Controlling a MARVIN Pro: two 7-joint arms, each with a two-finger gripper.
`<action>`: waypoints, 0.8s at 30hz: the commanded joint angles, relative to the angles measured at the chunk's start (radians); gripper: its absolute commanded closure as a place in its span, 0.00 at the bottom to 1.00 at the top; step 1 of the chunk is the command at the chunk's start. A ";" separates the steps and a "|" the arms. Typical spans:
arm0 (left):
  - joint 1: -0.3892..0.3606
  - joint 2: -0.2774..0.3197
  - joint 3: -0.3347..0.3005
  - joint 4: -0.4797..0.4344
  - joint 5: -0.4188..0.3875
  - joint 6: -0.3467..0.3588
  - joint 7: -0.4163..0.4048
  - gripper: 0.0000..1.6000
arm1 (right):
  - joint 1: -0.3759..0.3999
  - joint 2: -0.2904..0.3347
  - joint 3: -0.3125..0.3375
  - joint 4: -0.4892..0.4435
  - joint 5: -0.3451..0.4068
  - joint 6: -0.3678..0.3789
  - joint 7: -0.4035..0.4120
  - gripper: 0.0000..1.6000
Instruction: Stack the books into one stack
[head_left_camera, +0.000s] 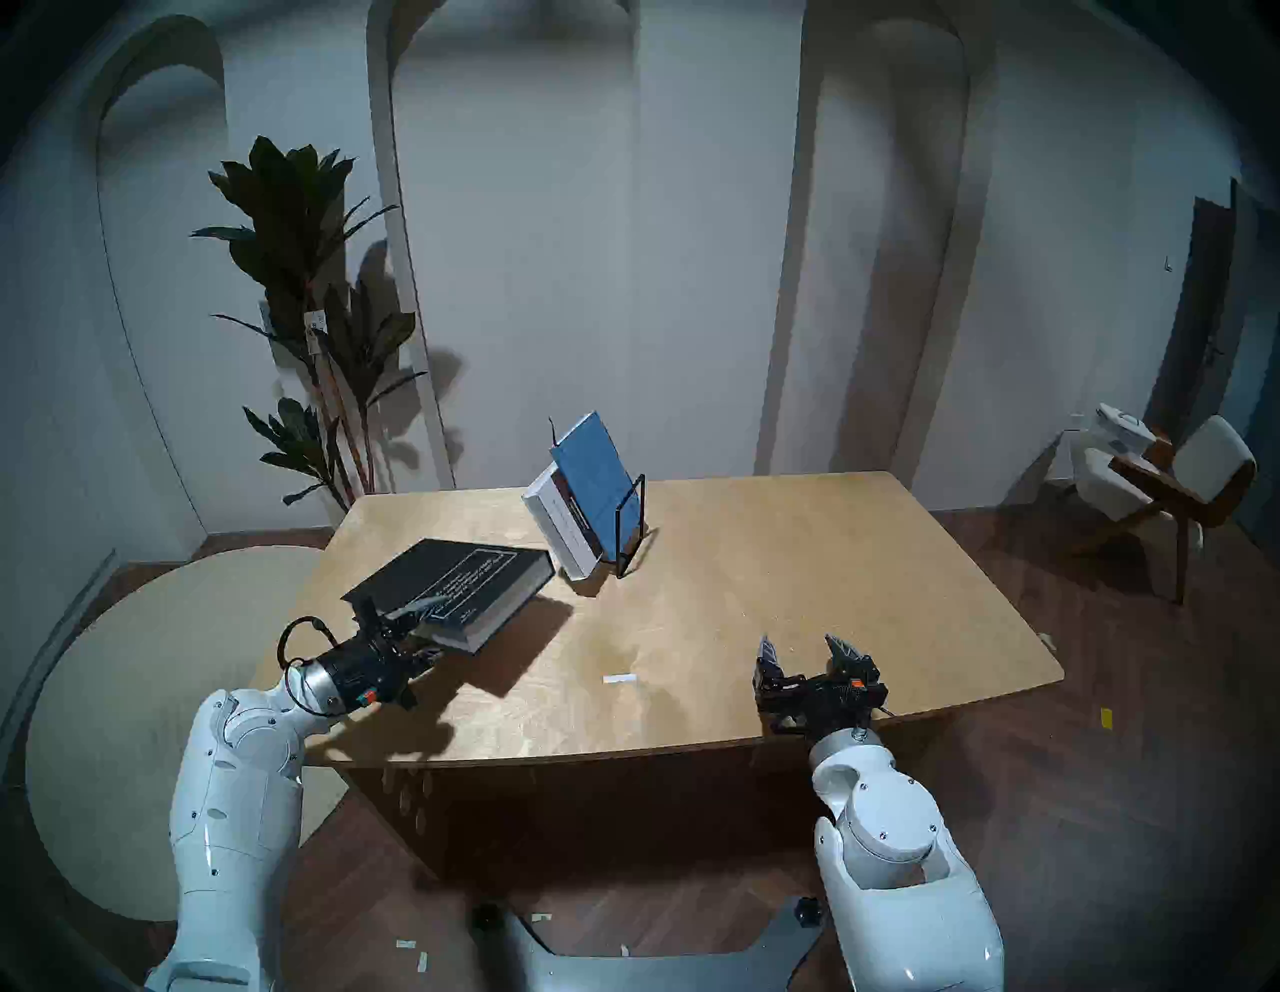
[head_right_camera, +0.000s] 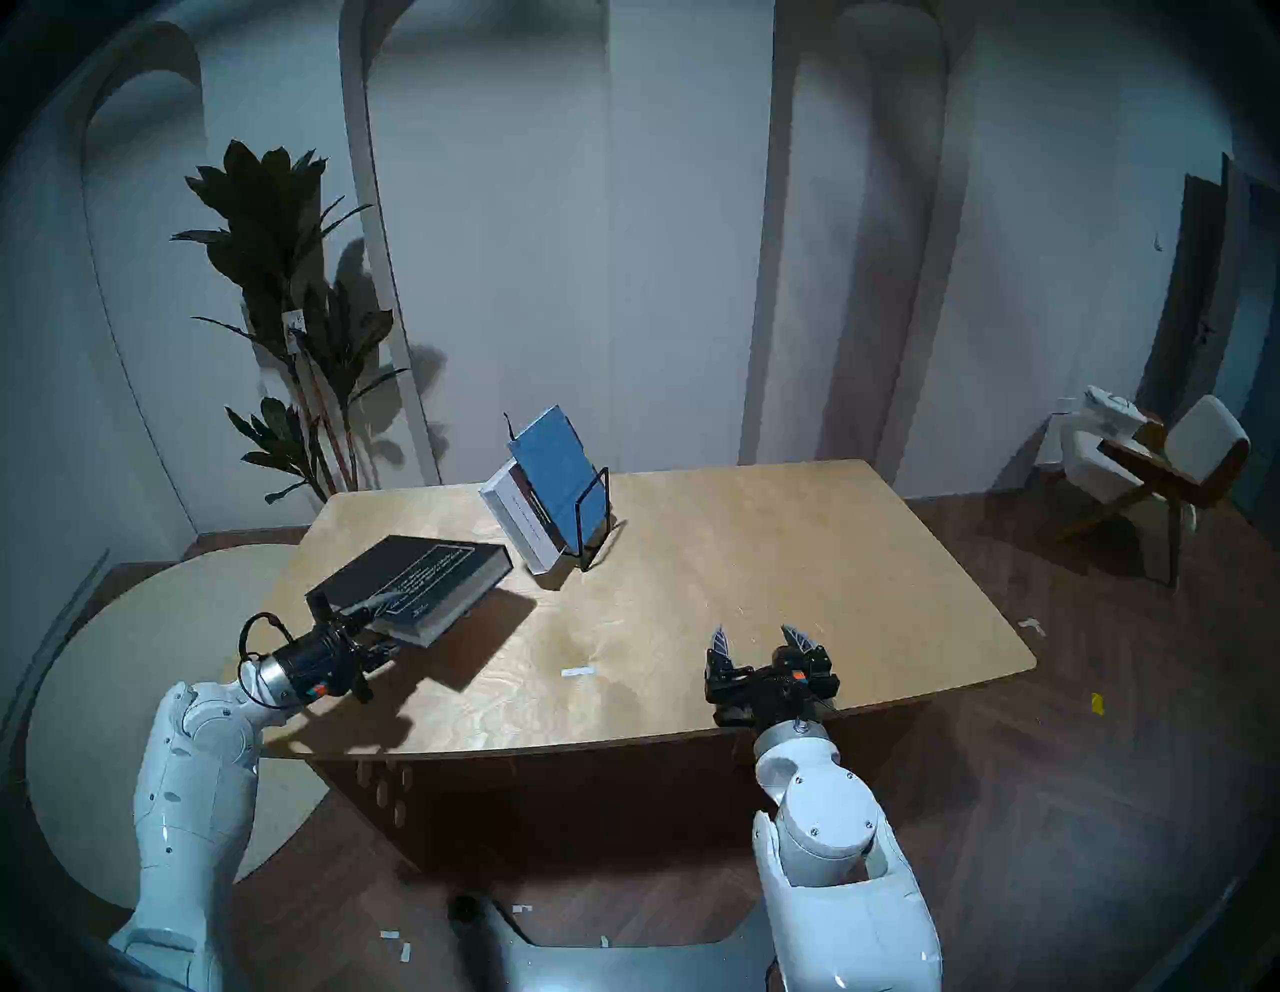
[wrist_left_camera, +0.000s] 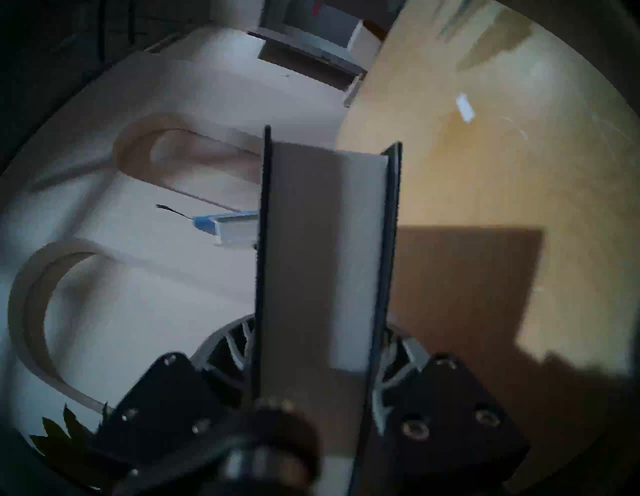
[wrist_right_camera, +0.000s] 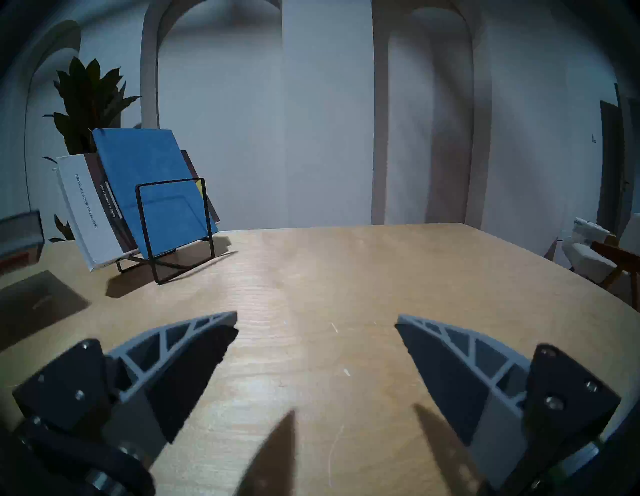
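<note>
My left gripper (head_left_camera: 415, 627) is clamped and reaches forward-right; my right gripper (head_left_camera: 810, 651) points level, jaws spread wide.

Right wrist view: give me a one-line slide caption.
Open right end effector hovers over the table; blue book and white-spined book lean in the wire rack.

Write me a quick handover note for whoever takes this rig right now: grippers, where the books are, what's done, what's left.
Left gripper: shut on the black book, held above the table near its left side.
Right gripper: open, empty, over the table's near right edge.
White-spined book and blue book: leaning in the wire rack at the table's back.
Done: black book gripped.
Left: set it down flat, then stack the other two on it.
</note>
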 joint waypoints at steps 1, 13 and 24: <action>-0.046 0.057 0.038 -0.004 0.101 -0.003 0.012 1.00 | 0.008 0.000 0.000 -0.020 0.000 -0.006 0.000 0.00; -0.079 0.112 0.140 0.005 0.297 -0.003 0.065 1.00 | 0.009 0.000 0.000 -0.020 0.000 -0.007 0.000 0.00; -0.063 0.185 0.234 -0.055 0.460 -0.003 0.172 0.00 | 0.009 0.000 0.000 -0.023 0.000 -0.008 0.000 0.00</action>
